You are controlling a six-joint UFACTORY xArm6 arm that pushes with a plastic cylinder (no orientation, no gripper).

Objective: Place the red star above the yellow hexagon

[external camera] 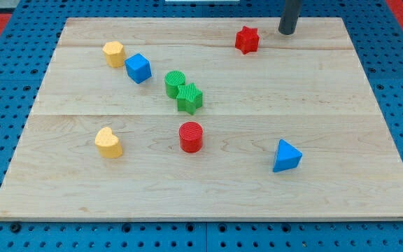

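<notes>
The red star [246, 40] lies near the board's top edge, right of centre. The yellow hexagon [113, 53] sits toward the top-left corner, well apart from it. My tip [287, 31], a bare rod with nothing to clasp, stands just to the star's right, not touching. Judged stage: approach, before contact. The next move calls for a long leftward push along the top edge. Count: two yellow, two green, two red, two blue blocks, eight in all.
</notes>
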